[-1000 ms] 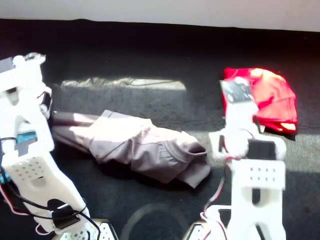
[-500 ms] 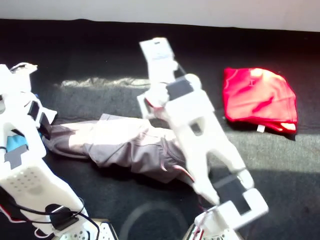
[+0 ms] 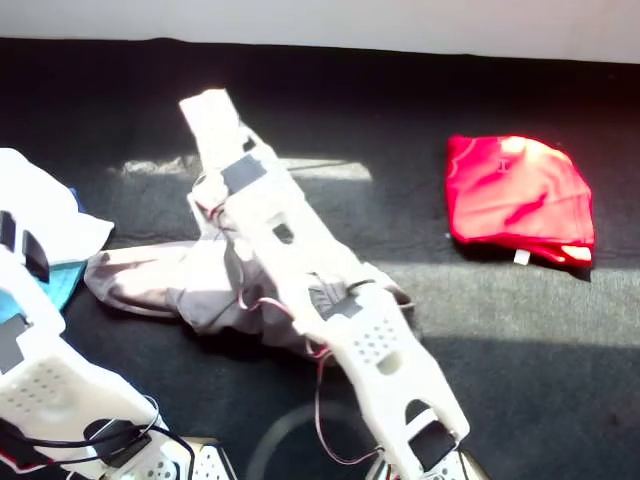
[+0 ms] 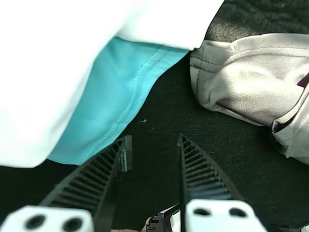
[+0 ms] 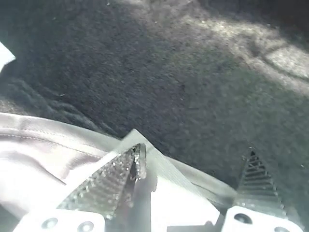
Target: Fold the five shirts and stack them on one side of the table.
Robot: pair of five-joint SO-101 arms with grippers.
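A crumpled grey shirt [image 3: 165, 280] lies left of the table's middle. My right arm [image 3: 300, 270] stretches diagonally over it toward the far left. My right gripper [image 5: 195, 153] is open, one finger [image 5: 120, 179] over the grey shirt's edge [image 5: 43, 159], the other over bare black cloth. A folded red shirt [image 3: 520, 190] lies at the right. At the left edge, a white shirt [image 3: 55, 215] lies on top of a teal shirt [image 3: 62, 282]. My left gripper [image 4: 153, 140] is open and holds nothing, above black cloth between the teal shirt [image 4: 116, 96] and the grey shirt [image 4: 246, 77].
The table is covered in black cloth [image 3: 400, 90], with a sunlit strip across its middle. My left arm [image 3: 40, 370] stands at the near left corner. A white wall runs along the far edge.
My right arm has swung from beside the red shirt across to the left, over the grey shirt. My left arm has drawn back toward the near left, uncovering the white and teal shirts.
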